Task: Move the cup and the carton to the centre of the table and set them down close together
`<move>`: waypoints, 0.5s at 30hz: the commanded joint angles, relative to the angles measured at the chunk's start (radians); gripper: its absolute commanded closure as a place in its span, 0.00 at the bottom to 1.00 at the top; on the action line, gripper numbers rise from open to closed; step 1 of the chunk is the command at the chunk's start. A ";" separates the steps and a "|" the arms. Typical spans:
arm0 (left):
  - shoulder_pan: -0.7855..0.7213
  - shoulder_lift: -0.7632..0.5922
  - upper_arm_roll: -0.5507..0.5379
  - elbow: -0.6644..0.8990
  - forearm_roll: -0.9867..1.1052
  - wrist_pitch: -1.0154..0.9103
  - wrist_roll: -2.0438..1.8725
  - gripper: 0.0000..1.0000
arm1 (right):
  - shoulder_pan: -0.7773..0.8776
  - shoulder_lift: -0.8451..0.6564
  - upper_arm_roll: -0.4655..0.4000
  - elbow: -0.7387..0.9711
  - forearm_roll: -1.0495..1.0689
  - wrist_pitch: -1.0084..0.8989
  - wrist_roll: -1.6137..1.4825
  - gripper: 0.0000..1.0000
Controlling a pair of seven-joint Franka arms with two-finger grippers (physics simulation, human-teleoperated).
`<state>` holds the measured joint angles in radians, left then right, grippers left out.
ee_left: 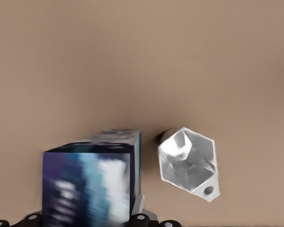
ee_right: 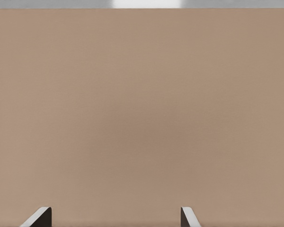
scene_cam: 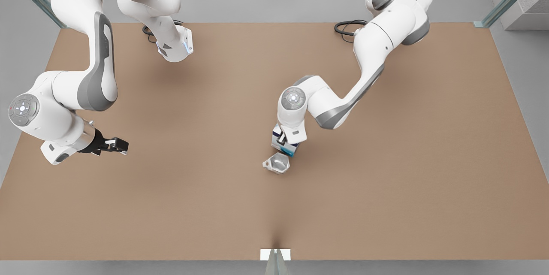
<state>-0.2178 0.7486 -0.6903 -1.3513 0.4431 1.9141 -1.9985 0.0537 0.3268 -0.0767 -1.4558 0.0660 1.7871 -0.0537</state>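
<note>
Front view: my left gripper (scene_cam: 284, 143) clenches its jaws on the carton (scene_cam: 281, 144), cup (scene_cam: 277, 164) close by at six o'clock, mid-tabletop (scene_cam: 386, 180); my right gripper (scene_cam: 116, 145) waits, jaws released.

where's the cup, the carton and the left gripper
the cup (ee_left: 188, 163): left wrist view, on its faceted inside.
the carton (ee_left: 87, 187): left wrist view, on its printed face.
left gripper (scene_cam: 285, 143): front view, at the carton, between the fingertips.
</note>
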 commanded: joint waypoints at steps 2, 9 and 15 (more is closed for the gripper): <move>0.000 0.002 0.000 0.001 0.008 -0.001 0.003 0.08 | 0.000 0.000 0.000 0.000 0.000 0.000 0.000 0.00; 0.001 0.006 0.000 0.017 0.009 -0.006 0.004 0.00 | 0.000 0.000 0.002 0.002 0.002 0.000 0.002 0.00; 0.000 0.005 -0.009 0.055 -0.009 -0.059 0.007 0.00 | 0.000 -0.003 0.002 0.003 0.002 -0.002 0.002 0.00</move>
<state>-0.2179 0.7533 -0.6993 -1.2948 0.4420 1.8470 -1.9911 0.0526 0.3238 -0.0760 -1.4527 0.0675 1.7856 -0.0534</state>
